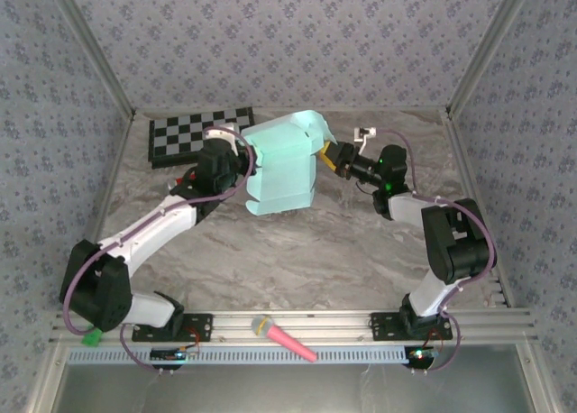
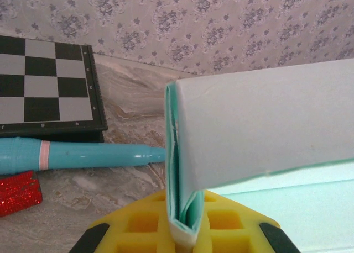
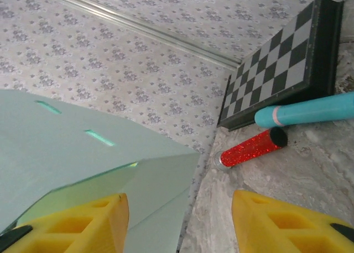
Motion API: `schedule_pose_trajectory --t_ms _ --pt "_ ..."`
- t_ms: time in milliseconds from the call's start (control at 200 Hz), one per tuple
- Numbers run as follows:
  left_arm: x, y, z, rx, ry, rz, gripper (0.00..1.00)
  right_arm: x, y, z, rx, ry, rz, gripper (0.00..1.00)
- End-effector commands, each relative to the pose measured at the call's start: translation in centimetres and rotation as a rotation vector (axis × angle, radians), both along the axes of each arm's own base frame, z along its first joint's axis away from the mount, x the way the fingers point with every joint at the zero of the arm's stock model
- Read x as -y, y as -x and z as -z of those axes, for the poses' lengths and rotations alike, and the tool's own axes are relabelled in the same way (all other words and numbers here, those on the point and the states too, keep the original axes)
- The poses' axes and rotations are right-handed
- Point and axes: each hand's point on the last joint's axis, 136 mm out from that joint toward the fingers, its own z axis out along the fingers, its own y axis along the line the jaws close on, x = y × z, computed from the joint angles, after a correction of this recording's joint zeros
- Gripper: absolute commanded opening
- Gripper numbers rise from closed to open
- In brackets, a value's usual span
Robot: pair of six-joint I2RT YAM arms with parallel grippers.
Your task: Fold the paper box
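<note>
Left arm extended forward, the left gripper (image 2: 185, 233) clamped shut on a folded edge of the paper box (image 1: 281, 160), which sits just right of the checkerboard (image 1: 194, 135). The right gripper (image 1: 331, 156), jaws apart, stands at the box's side away from the checkerboard. A teal marker (image 2: 83, 155) and a red glitter tube (image 2: 19, 193) lie along the checkerboard's near edge. From above, the box hides the left fingertips.

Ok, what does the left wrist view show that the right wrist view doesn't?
Left wrist view: the left gripper shut on the doubled edge of the paper box. Right wrist view: the right gripper open, the box beside one finger, and two slots in a box panel. Both: the checkerboard, teal marker, red glitter tube and marble table.
</note>
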Motion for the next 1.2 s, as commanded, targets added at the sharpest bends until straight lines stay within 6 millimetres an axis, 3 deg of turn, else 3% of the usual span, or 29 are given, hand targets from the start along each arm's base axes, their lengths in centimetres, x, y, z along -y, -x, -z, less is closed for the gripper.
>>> schedule_pose_trajectory --t_ms 0,395,850,994,1194 --pt "-0.8 0.0 -0.9 0.028 0.002 -0.038 0.00 -0.8 0.5 -2.2 0.083 -0.035 -0.047 0.54" --pt "-0.5 0.2 -0.8 0.034 -0.011 -0.012 0.00 -2.0 0.6 -2.5 0.100 -0.030 -0.078 0.55" --pt "0.1 0.4 -0.7 0.038 -0.028 0.013 0.00 -3.5 1.0 -0.3 0.063 0.154 -0.071 0.56" --pt "-0.3 0.4 -0.7 0.033 -0.026 -0.007 0.00 -2.3 1.2 0.1 0.054 0.208 -0.025 0.56" --pt "-0.7 0.4 -0.6 0.032 -0.038 -0.026 0.00 -0.2 1.4 -1.1 0.086 0.207 0.033 0.55"
